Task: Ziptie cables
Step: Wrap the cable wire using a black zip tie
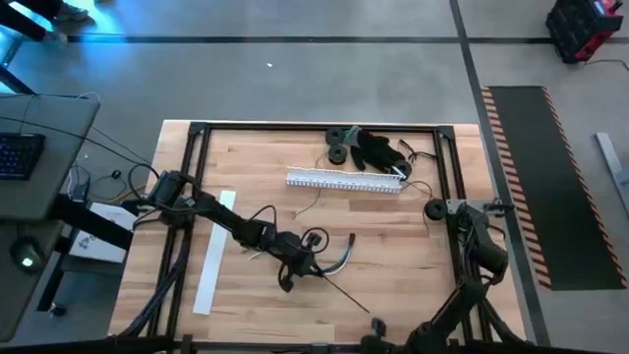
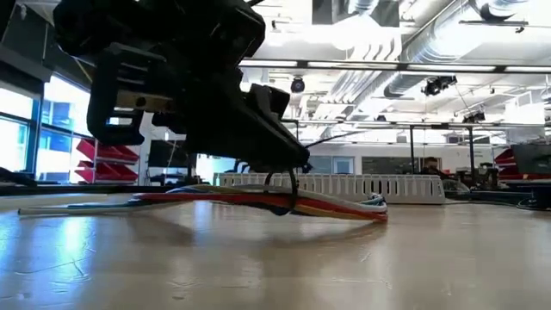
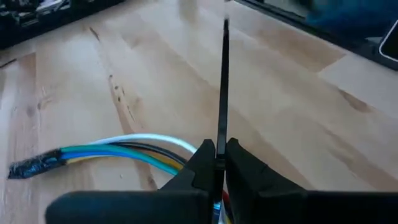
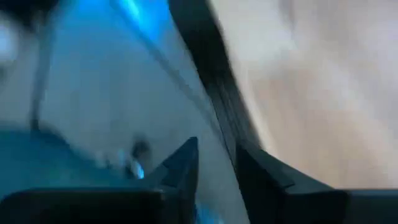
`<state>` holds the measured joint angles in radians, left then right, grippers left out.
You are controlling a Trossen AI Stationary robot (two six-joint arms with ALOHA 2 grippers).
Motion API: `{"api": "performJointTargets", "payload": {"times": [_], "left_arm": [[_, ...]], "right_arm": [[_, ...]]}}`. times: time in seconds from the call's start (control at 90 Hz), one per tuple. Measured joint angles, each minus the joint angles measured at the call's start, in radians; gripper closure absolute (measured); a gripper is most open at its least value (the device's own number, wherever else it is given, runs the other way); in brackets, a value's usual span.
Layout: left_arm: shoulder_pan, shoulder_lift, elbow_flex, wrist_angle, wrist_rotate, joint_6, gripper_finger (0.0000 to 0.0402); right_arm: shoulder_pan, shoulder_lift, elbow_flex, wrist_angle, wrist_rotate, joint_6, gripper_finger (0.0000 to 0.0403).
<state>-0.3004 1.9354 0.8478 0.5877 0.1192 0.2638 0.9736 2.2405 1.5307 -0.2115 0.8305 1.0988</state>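
Note:
The cables, a bundle of blue, white, yellow and dark wires with a taped end, lie on the wooden table near its middle. In the low view the bundle has a thin black ziptie loop around it. My left gripper sits right beside the bundle, shut on the ziptie's long tail. My right gripper waits at the table's near edge with a gap between its fingers and nothing in it. My left gripper pinches the black ziptie's strap between its two fingertips, close to the cables. The fingers lie along the strap, low over the table. The free tail runs straight on past the fingertips toward the near right, just over the wood.
A long white slotted duct lies toward the far edge, with black round parts and a dark cord behind it. A white flat strip lies at the left under my left arm. A black frame borders the table.

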Motion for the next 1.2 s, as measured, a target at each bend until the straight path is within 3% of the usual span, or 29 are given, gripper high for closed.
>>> {"api": "performJointTargets", "payload": {"times": [0.156, 0.278, 0.411, 0.578, 0.889, 1.067, 1.2], "left_arm": [[0.000, 0.000, 0.000, 0.007, 0.009, 0.000, 0.0396], [0.000, 0.000, 0.000, 0.003, 0.013, 0.000, 0.0395], [0.000, 0.000, 0.000, -0.002, 0.015, 0.000, 0.0395], [-0.001, 0.000, 0.000, -0.008, 0.016, 0.001, 0.0394], [-0.001, 0.000, 0.000, -0.015, 0.021, 0.001, 0.0394], [-0.001, 0.000, 0.000, -0.015, 0.021, 0.001, 0.0394], [-0.002, 0.000, 0.001, -0.015, 0.020, 0.001, 0.0394]], "right_arm": [[-0.069, 0.004, -0.005, -0.033, 0.206, -0.136, 0.0235], [-0.140, 0.003, -0.004, -0.117, 0.256, -0.200, 0.0211], [-0.206, 0.003, -0.004, -0.190, 0.274, -0.215, 0.0213], [-0.256, 0.003, -0.004, -0.278, 0.194, -0.137, 0.0245], [-0.274, 0.003, -0.004, -0.310, 0.139, -0.111, 0.0345], [-0.273, 0.003, -0.004, -0.317, 0.134, -0.107, 0.0392], [-0.251, 0.003, -0.004, -0.327, 0.157, -0.046, 0.0400]]}}
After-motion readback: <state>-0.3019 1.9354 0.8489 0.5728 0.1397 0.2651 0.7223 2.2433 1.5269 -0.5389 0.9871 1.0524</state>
